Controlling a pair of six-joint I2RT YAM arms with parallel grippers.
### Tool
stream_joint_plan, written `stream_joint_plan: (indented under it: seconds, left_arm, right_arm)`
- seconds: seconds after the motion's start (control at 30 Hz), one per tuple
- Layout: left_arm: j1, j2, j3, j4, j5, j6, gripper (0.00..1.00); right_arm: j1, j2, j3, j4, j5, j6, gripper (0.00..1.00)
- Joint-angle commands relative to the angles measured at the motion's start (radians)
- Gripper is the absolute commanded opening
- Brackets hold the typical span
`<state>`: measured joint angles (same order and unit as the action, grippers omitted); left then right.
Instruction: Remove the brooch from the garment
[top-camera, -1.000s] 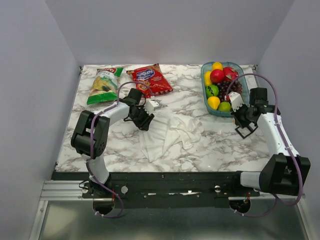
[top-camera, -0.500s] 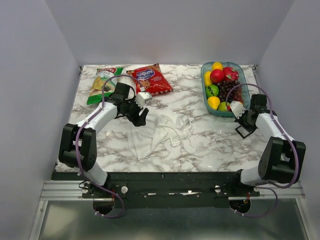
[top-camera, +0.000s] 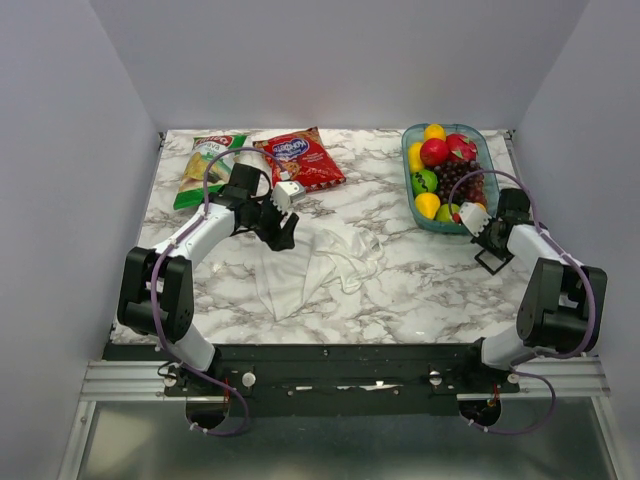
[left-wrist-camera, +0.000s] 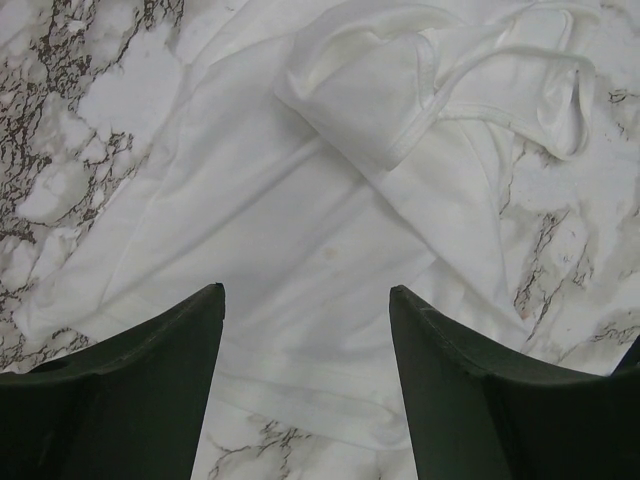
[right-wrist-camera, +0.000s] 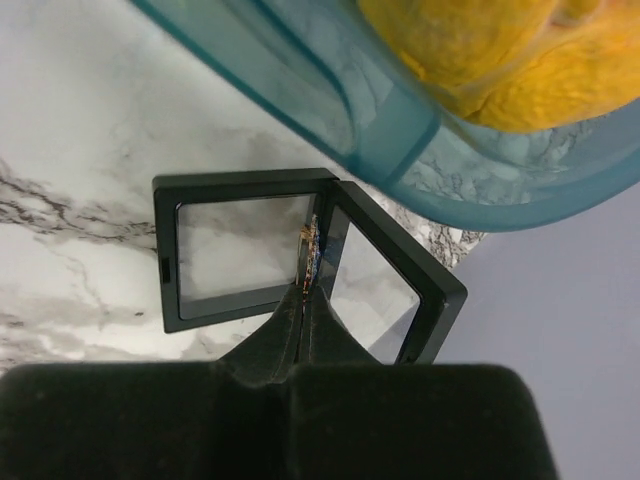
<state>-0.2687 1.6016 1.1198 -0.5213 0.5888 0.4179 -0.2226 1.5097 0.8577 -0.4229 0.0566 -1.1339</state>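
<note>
On my right wrist feed the right gripper (right-wrist-camera: 306, 295) is clenched tight, pinching the brooch (right-wrist-camera: 311, 248) edge-on at its fingertips; I can only make out a thin bluish and gold sliver. It sits in the gap between the two hinged halves of the open black frame box (right-wrist-camera: 240, 181), which rests on the marble table (top-camera: 420, 290) just beside the teal fruit basket (right-wrist-camera: 330, 90). So the brooch is off the garment (top-camera: 310, 265), well apart from it on the right side. From the top camera, the left gripper (top-camera: 283, 232) hovers at the far left edge of the crumpled white garment, jaws spread wide and holding nothing. A green snack bag (top-camera: 208, 168) and a red one (top-camera: 300, 158) lie beyond it.
</note>
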Motion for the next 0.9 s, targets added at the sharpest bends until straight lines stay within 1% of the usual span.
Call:
stream_joint_plan:
  seconds: [0.0, 0.2, 0.5, 0.8, 0.87]
  left_arm:
    - [-0.001, 0.011, 0.008, -0.012, 0.029, -0.011, 0.75]
    - [-0.001, 0.021, 0.021, -0.017, 0.028, -0.008, 0.75]
    - [-0.001, 0.024, 0.02, -0.003, 0.031, -0.016, 0.75]
    - [-0.003, 0.018, 0.011, 0.01, 0.031, -0.027, 0.75]
    - [-0.003, 0.014, 0.012, 0.01, 0.029, -0.027, 0.75]
  right_arm:
    - [-0.003, 0.029, 0.014, 0.024, 0.012, 0.011, 0.0]
    - [-0.003, 0.04, -0.012, 0.003, 0.014, -0.007, 0.0]
    - [-0.003, 0.014, -0.052, -0.01, 0.011, -0.017, 0.01]
    - [-0.003, -0.006, -0.022, 0.001, 0.026, -0.003, 0.0]
    - [-0.003, -0.038, 0.006, -0.031, 0.012, 0.017, 0.0]
